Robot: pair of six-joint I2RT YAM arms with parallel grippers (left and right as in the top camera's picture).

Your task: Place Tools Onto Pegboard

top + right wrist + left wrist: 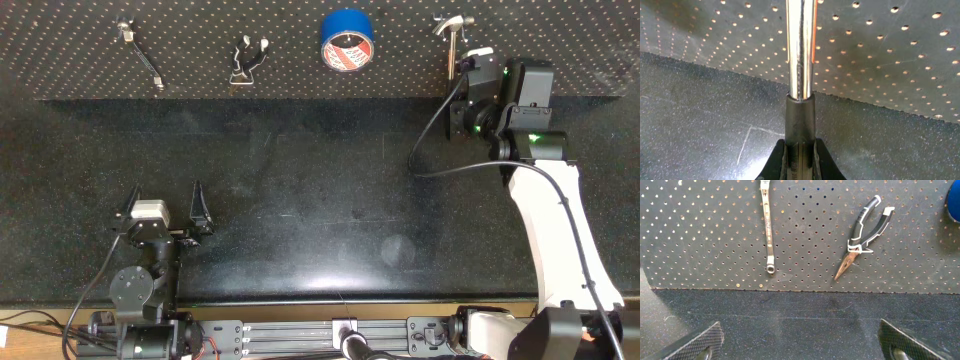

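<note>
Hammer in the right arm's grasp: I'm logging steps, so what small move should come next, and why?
Probably open the right end effector slightly, to test whether the hammer hangs. It is shut on the black handle, and the head sits high on the pegboard, in line with the hung wrench, pliers and tape. Whether a peg holds the head cannot be seen.

black speckled worktop (320, 200), metal rail (290, 331) at edge

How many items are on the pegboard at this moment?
4: wrench far left, pliers beside it, blue tape roll in the middle, hammer at right, its handle gripped in the right hand.
</note>
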